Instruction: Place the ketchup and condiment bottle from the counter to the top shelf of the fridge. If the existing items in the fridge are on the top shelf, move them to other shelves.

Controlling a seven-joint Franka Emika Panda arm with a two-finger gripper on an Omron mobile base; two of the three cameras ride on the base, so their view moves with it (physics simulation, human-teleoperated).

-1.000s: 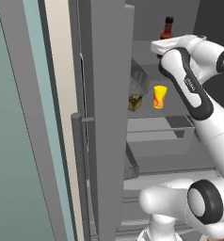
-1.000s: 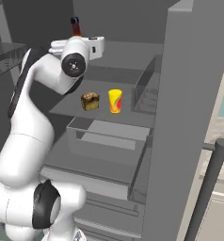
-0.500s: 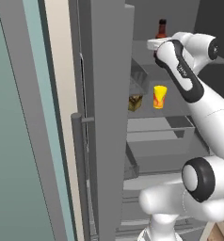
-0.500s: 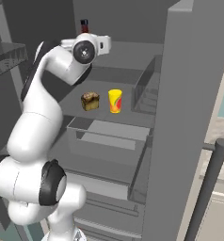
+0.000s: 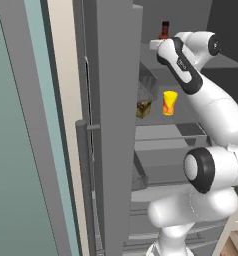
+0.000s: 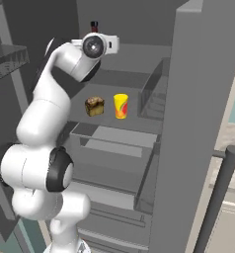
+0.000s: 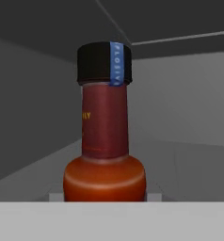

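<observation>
The pincer (image 6: 96, 35) is clamped on the dark bottle (image 7: 105, 136), up high inside the fridge (image 6: 198, 99).

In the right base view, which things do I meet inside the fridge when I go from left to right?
Condiment bottle up high, brown lump, then yellow cup.

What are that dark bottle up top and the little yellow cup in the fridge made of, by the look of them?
The bottle looks like smooth, slightly glossy glass or plastic: a soft sheen runs over its orange-red shoulder, and its cap is matte black, probably plastic. The cup looks like matte paper or plastic, flat yellow with red print. It is a rendered scene, so neither is certain.
</observation>
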